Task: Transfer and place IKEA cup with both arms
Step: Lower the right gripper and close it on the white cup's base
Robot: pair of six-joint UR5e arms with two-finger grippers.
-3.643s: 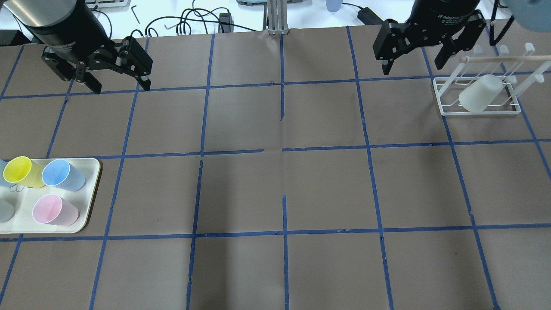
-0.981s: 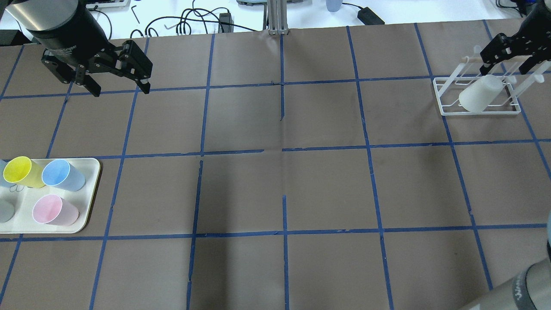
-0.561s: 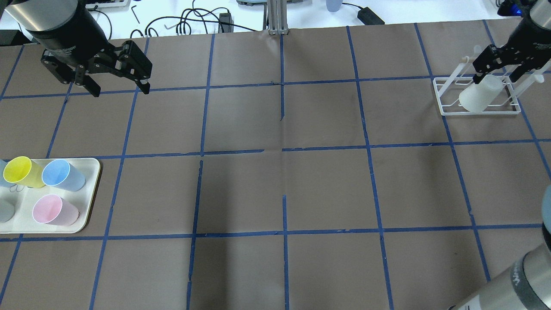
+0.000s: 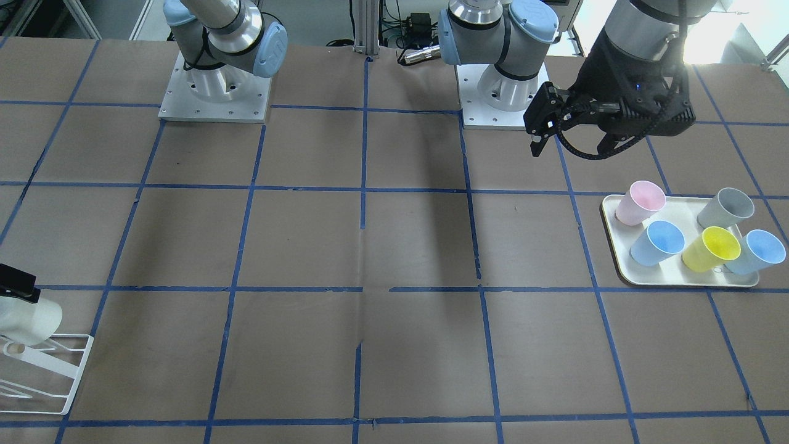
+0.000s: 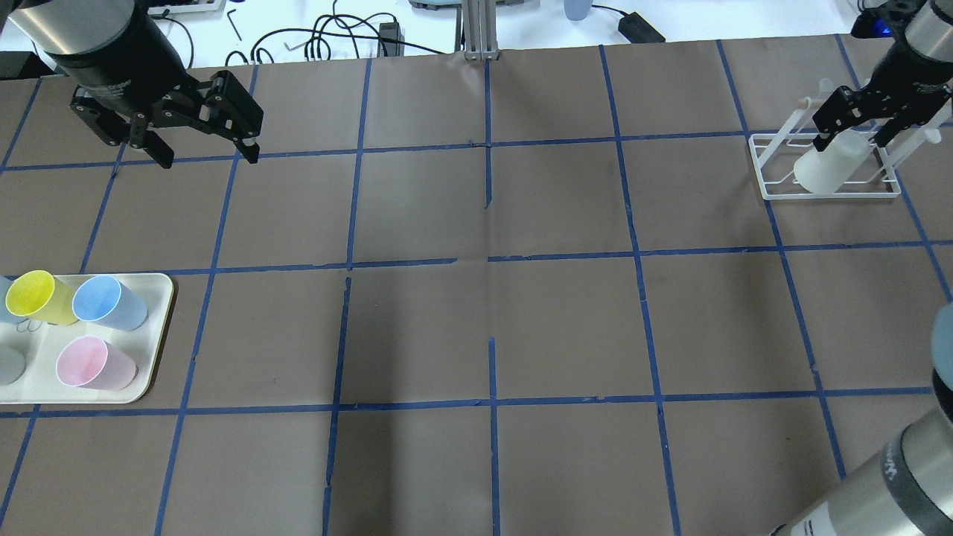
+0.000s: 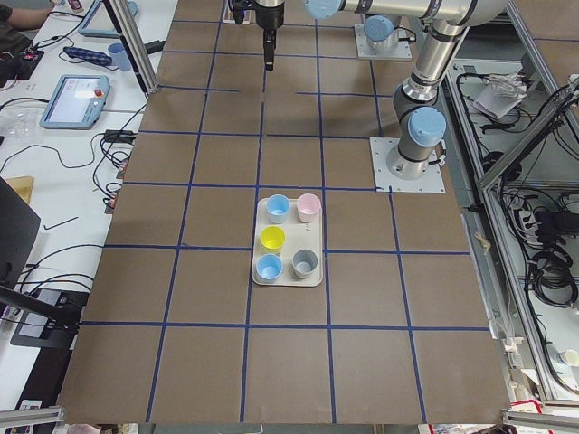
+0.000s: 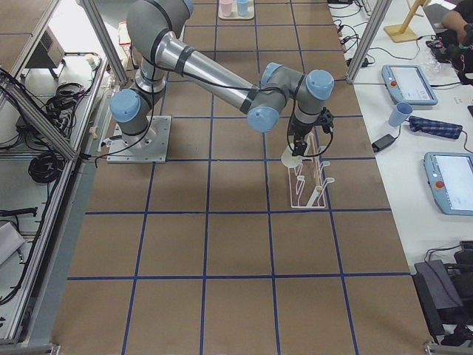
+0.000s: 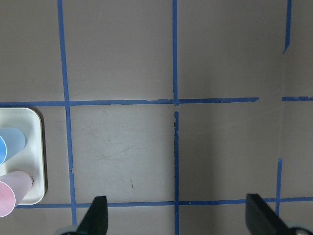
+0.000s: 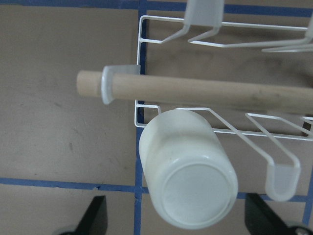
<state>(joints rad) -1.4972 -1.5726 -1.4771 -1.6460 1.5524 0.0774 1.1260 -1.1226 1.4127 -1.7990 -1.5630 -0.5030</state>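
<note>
Right wrist-mounted view shows you the IKEA cup (image 9: 188, 188), tilted base-up on the rack (image 9: 220, 92), sitting untouched between your right gripper's (image 5: 851, 140) spread fingers; left gripper (image 5: 209, 158) hangs released too.

The front-facing view's edge cuts off the white rack (image 4: 61, 370) and, apparently, part of the IKEA cup (image 4: 28, 320) on it.

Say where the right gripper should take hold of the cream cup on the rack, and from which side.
Grip the cup side wall near its closed base, coming down along its axis. It sits mouth-down, tilted, on the rack, base towards the open right gripper; the taper is narrowest there.
</note>
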